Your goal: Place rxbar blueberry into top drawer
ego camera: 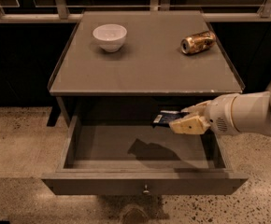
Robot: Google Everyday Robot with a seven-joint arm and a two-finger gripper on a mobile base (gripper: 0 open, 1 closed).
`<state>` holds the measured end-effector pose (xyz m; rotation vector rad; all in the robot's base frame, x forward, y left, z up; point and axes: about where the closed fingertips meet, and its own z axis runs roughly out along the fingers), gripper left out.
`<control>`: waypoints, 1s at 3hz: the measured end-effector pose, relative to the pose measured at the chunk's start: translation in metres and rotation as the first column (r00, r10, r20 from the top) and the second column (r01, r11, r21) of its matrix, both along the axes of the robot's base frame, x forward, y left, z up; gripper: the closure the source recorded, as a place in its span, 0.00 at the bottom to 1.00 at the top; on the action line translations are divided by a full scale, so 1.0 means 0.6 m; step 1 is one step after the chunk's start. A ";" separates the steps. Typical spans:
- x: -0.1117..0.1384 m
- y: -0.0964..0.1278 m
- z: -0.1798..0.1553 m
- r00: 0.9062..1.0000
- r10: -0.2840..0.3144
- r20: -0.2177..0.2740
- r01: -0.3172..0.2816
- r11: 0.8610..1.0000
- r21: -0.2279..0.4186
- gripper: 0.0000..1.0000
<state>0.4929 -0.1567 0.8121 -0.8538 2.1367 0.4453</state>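
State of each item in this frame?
top drawer: open.
rxbar blueberry: held in the tool, above the drawer.
tool: shut on the bar, over the drawer's right side.
white bowl: upright on the table.
gold can: lying on its side.

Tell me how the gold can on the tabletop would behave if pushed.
The gold can lies on its side, so it would probably roll. It looks like a thin drink can, so likely light and easily dented. The gripper holds the rxbar blueberry over the open top drawer.
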 end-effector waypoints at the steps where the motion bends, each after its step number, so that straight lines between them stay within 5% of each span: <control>1: 0.017 -0.017 -0.051 0.998 -0.038 -0.054 0.036 0.999 -0.037 1.00; 3: 0.052 -0.045 -0.150 0.982 -0.104 -0.159 0.089 0.991 -0.104 1.00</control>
